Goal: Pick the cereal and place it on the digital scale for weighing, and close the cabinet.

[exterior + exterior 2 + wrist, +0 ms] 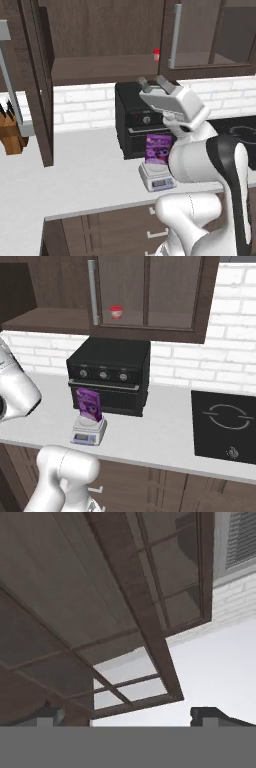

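Jaws stood apart and empty on the gripper [155, 83], raised before the cabinet [100, 40], whose glass-panelled door [37, 85] hung open, its top cut off. Flat and purple, the cereal [89, 404] stood upright on the digital scale [88, 432], the robot's white arm partly hiding it, before the black oven [110, 373].

From my remote station I see a pale grey counter [75, 170] below a white brick wall. On it, a big black oven [110, 376] stands against the wall. Just in front of the oven sits the digital scale [88, 431], display toward the counter edge, with the purple cereal [89, 404] upright on its plate. A black cooktop [225, 426] lies flush in the counter well to the right. A wooden knife block [11, 132] stands at far left.
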